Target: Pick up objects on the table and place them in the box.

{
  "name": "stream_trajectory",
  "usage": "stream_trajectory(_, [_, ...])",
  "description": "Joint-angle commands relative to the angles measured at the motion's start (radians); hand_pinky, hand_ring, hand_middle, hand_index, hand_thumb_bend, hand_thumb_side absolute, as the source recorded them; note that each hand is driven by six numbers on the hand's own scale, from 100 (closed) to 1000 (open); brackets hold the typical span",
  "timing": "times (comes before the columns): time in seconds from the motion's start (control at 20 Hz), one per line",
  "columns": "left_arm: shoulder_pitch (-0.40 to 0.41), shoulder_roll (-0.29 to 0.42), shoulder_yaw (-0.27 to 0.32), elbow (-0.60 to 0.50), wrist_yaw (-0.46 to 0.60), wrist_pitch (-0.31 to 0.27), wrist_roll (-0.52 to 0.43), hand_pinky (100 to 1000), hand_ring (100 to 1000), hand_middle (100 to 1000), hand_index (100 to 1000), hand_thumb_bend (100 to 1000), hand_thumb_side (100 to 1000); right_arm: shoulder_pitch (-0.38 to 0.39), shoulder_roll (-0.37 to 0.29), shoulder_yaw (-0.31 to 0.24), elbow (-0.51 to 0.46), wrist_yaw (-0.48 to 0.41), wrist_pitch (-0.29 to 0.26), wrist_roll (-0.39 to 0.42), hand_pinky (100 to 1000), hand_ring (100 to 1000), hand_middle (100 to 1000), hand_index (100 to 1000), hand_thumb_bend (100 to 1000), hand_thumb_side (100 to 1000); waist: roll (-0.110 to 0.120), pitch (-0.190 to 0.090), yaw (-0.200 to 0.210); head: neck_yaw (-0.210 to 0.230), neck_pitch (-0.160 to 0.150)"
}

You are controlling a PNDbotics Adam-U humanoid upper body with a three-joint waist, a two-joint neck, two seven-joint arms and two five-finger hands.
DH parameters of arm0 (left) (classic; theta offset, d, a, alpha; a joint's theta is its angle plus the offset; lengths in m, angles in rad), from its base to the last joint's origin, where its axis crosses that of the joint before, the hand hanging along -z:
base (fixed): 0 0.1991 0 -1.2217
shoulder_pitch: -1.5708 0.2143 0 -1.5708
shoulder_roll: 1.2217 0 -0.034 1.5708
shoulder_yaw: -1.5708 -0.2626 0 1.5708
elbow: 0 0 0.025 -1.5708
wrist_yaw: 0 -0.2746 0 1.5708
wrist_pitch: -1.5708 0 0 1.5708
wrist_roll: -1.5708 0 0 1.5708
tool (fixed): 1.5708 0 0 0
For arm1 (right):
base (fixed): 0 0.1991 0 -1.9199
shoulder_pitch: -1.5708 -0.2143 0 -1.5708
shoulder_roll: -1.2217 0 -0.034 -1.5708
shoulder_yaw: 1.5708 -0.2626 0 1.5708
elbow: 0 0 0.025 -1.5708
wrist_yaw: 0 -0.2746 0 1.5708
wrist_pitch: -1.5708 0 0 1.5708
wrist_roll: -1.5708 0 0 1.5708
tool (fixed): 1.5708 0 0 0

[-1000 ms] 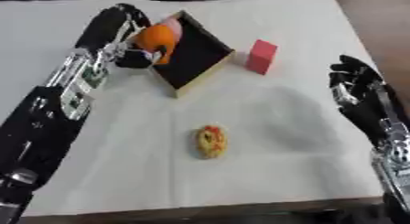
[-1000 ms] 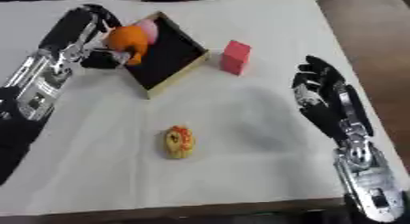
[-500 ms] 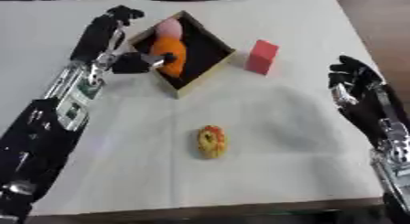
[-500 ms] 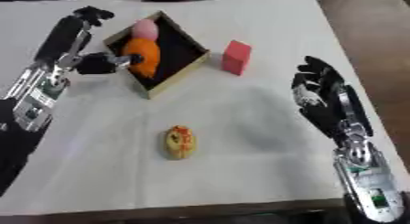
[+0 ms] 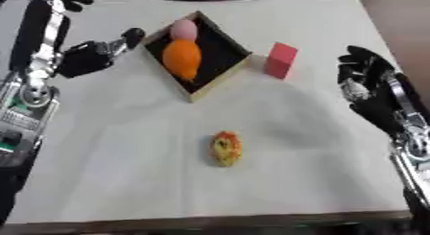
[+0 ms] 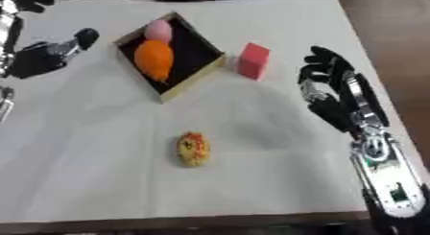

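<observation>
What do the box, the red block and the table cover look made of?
Box: probably wood or stiff card, with pale tan walls and a matte black lining. Red block: looks like foam or painted wood, with flat matte faces and no shine; I cannot tell which. Table cover: seemingly white cloth or paper, matte with soft creases.

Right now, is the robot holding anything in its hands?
No, nothing. The left hand is beside the box, empty, and the orange thing lies inside the box. The right hand hovers open near the table's right edge.
</observation>
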Motion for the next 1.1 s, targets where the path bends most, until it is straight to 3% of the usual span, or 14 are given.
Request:
stream_trajectory(0.05, [0.044,0.013,0.023,-0.077,0.079,-0.008,0.026,704,702,685,795,663,661,-0.052,-0.066,0.045,0.003,0.053,-0.018,0.079,803,827,794,909,100,466,-0.01,-0.033,0.005,-0.011,-0.003])
stream_trajectory(0.3, [0.13,-0.033,0.034,-0.088,0.094,-0.016,0.032,702,701,683,792,653,668,-0.142,-0.111,0.156,0.037,0.146,-0.084,0.282,819,848,823,911,100,428,-0.01,-0.035,0.012,-0.026,-0.002])
stream_trajectory(0.6, [0.16,-0.064,0.035,-0.064,0.086,-0.024,0.024,702,702,684,791,648,673,-0.224,-0.134,0.287,0.079,0.244,-0.185,0.509,831,857,836,909,100,425,-0.015,-0.04,0.015,-0.038,-0.001])
stream_trajectory(0.85, [0.162,-0.073,0.03,-0.049,0.079,-0.027,0.011,703,704,686,793,645,680,-0.257,-0.119,0.36,0.128,0.301,-0.251,0.599,833,857,840,909,100,427,-0.019,-0.043,0.015,-0.045,0.001])
stream_trajectory(1.1, [0.163,-0.078,0.032,-0.044,0.075,-0.029,0.005,704,705,687,793,643,681,-0.282,-0.088,0.381,0.172,0.348,-0.289,0.606,833,858,842,913,100,420,-0.018,-0.046,0.017,-0.046,0.0])
